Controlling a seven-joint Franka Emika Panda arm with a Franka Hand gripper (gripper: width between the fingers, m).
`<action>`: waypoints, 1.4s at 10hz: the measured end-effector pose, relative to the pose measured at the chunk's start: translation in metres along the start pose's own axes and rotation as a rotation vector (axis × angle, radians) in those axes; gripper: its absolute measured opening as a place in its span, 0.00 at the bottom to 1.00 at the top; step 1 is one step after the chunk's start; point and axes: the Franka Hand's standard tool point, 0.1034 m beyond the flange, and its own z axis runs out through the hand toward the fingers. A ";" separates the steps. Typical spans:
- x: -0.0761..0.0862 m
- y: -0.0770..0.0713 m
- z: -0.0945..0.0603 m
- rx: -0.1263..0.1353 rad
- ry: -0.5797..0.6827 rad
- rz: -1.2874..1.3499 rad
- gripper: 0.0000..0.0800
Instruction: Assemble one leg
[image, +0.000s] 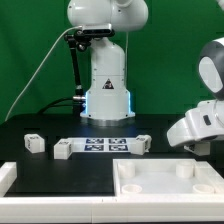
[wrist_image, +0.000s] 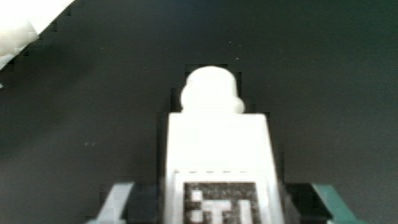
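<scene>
In the wrist view my gripper (wrist_image: 221, 206) is shut on a white leg (wrist_image: 221, 135). The fingers (wrist_image: 125, 200) press its two sides near its black-and-white tag, and its rounded peg end points away from the hand over dark table. In the exterior view the gripper's white hand (image: 190, 128) hangs at the right, just above the far edge of the white tray-like tabletop (image: 160, 186). The held leg partly shows there. Three more legs lie on the table: one (image: 35, 143) at the left, one (image: 63, 149) beside it, and one (image: 141, 143) right of the marker board.
The marker board (image: 105, 145) lies flat mid-table between the loose legs. The robot base (image: 107, 85) stands behind it with a black cable post (image: 72, 60) to its left. A white part's edge (image: 6, 177) shows at the front left. A green wall is behind.
</scene>
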 end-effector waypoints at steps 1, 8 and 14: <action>0.000 0.000 0.000 0.000 0.000 0.000 0.36; -0.062 0.037 -0.071 0.042 0.021 -0.076 0.36; -0.039 0.059 -0.090 0.025 0.450 -0.119 0.36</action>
